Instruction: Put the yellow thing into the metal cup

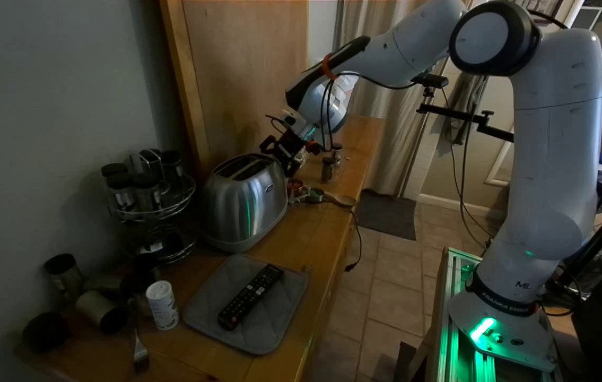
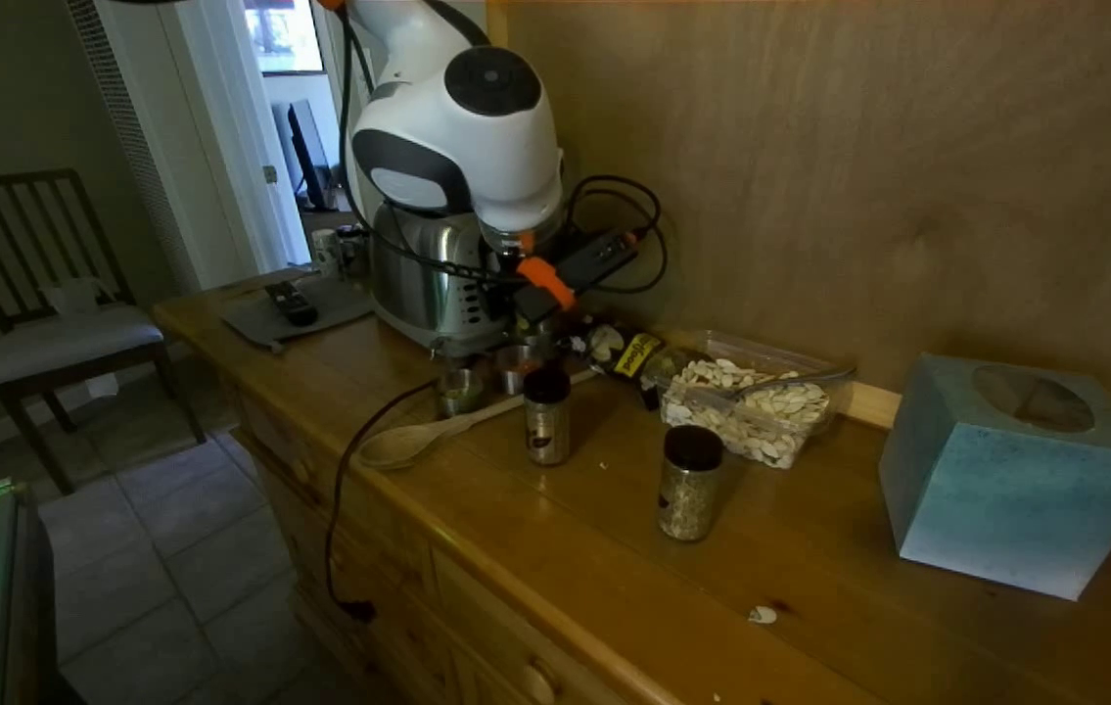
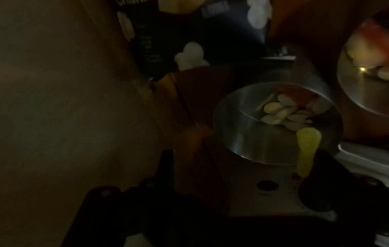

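In the wrist view, a small yellow thing [image 3: 308,149] lies against the inner side of the right finger, its wide end overlapping the near rim of a metal cup [image 3: 249,140]. I cannot tell whether it sticks to the finger or rests on something. The cup holds several pale seeds and something reddish. My gripper [image 3: 244,154] is open, its fingers wide apart on the near side of the cup. In an exterior view the gripper [image 1: 287,167] points down behind the toaster. The yellow thing does not show in either exterior view.
The shiny toaster [image 1: 245,204] stands close beside the gripper. A second metal cup [image 3: 369,97] with red and pale contents is at the right. A dark packet [image 3: 194,37] lies beyond the cup. A wooden spoon [image 2: 408,443], spice jars [image 2: 547,421] and a seed tub [image 2: 761,411] are nearby.
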Available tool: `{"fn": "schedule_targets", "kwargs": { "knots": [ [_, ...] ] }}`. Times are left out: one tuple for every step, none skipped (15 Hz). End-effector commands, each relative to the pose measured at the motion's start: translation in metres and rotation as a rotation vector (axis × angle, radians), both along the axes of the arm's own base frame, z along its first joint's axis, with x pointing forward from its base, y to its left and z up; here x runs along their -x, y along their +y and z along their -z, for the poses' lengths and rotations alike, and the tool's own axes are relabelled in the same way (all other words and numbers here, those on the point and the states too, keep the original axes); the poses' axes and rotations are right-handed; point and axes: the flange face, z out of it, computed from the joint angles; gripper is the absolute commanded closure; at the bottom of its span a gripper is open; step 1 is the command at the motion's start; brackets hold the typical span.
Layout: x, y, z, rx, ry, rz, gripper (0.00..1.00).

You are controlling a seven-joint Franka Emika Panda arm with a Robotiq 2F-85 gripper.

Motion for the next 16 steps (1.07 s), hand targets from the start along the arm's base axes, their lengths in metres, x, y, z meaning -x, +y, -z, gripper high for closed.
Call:
{"fn": "schedule_targets", "kwargs": {
  "knots": [
    [0.002,-0.008,0.001,-0.021,0.028,-0.035,0.0],
    [0.003,-0.012,0.001,-0.029,0.034,-0.038,0.0],
    [0.004,-0.016,0.001,-0.04,0.039,-0.035,0.0],
    [0.005,-0.02,0.0,-0.049,0.045,-0.034,0.0],
    [0.007,-0.024,0.001,-0.055,0.051,-0.037,0.0],
    [0.007,-0.027,0.002,-0.07,0.054,-0.041,0.0],
    [0.006,-0.03,0.002,-0.079,0.051,-0.043,0.0],
    [0.005,-0.032,0.003,-0.096,0.049,-0.043,0.0],
    [0.004,-0.033,0.003,-0.11,0.046,-0.047,0.0],
    [0.003,-0.034,0.002,-0.119,0.038,-0.049,0.0],
    [0.002,-0.033,0.0,-0.135,0.034,-0.057,0.0],
    [0.001,-0.032,0.0,-0.146,0.033,-0.065,0.0],
    [-0.001,-0.031,0.0,-0.156,0.033,-0.068,0.0],
    [-0.003,-0.03,0.002,-0.163,0.034,-0.075,0.0],
    [-0.005,-0.028,0.004,-0.17,0.038,-0.08,0.0],
    [-0.006,-0.028,0.006,-0.177,0.04,-0.084,0.0]
  ]
}}
